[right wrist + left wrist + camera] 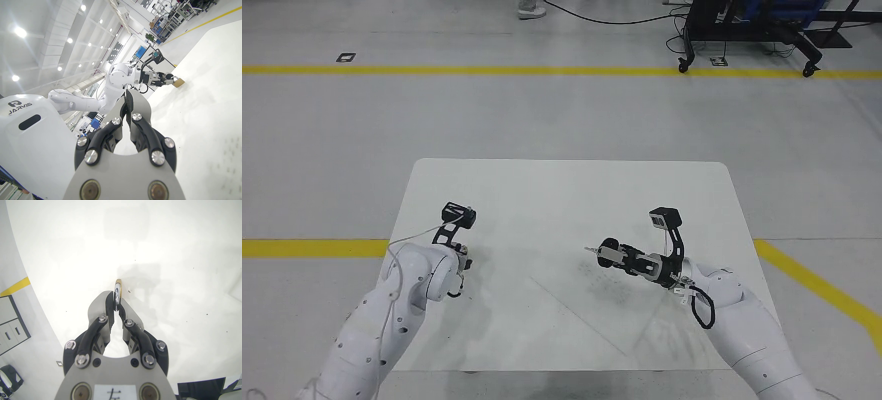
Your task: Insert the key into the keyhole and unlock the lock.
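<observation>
One white table (542,190) amid yellow-lined floor (342,130); left claw (116,300) grips the lock (179,82), right claw (127,94) the key (589,249).

lock (179,82): body looked brass, dull yellow sheen
shackle (116,290): was polished metal, mirror-glossy
left gripper (115,299): shells were matt grey, smooth; pads (110,311) black ribbed rubber
right gripper (126,94): same matt shells, shiny metal pins
key (591,249): looked metallic, finish too small to judge
table (170,256): was white, smooth, matt, few dark specks
</observation>
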Controlling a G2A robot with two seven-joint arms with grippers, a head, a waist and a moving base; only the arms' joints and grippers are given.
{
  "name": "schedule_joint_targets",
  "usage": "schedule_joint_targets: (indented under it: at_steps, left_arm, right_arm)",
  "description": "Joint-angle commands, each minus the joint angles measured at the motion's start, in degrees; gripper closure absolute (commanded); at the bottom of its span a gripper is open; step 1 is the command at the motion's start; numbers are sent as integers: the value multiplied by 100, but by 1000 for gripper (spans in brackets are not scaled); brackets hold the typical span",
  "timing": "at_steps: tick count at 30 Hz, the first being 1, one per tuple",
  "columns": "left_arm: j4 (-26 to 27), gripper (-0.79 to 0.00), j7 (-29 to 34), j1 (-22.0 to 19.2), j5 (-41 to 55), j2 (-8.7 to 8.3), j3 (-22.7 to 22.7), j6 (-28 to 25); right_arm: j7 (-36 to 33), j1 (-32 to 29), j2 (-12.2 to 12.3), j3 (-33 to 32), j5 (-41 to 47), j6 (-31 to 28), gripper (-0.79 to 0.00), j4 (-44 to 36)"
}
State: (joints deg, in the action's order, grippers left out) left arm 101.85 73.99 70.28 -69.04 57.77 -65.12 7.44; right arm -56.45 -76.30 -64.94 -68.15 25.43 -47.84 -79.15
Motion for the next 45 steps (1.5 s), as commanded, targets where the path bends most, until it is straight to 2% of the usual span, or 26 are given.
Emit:
schedule_joint_targets:
  at_steps: [1,6,8,9,11,17,21,24,28,29,40,43,45]
  left_arm:
    - [-26,0,-4,-20,8,12,4,-14]
    - [-84,0,5,-69,26,43,2,-19]
    - [-114,-95,9,-88,33,54,-12,2]
    - [-127,-292,10,-93,42,59,-20,10]
    - [-143,-363,6,-99,48,68,-34,7]
    - [-159,-342,-11,-99,77,93,-81,6]
    - [-172,-280,-30,-103,74,115,-62,4]
    - [-183,-203,-30,-110,73,134,-36,4]
    - [-228,-15,-46,-131,31,154,-32,14]
    - [-237,0,-50,-136,20,159,-29,19]
    - [-268,0,-133,-146,-28,198,-156,86]
    - [-95,0,-471,-45,834,222,-458,116]
    - [82,0,-820,81,1796,237,-822,85]
  right_arm:
    - [0,0,0,0,0,0,0,0]
    - [0,0,0,0,0,0,0,0]
    - [0,0,0,0,0,0,0,0]
    - [0,0,0,0,0,0,0,0]
    - [0,0,0,0,0,0,0,0]
    - [0,0,0,0,0,0,0,0]
    - [0,0,0,0,0,0,0,0]
    - [0,0,0,0,0,0,0,0]
    - [0,0,0,0,0,0,0,0]
    - [0,0,0,0,0,0,0,0]
    - [0,0,0,0,0,0,0,0]
    - [0,0,0,0,0,0,0,0]
    - [0,0,0,0,0,0,0,0]
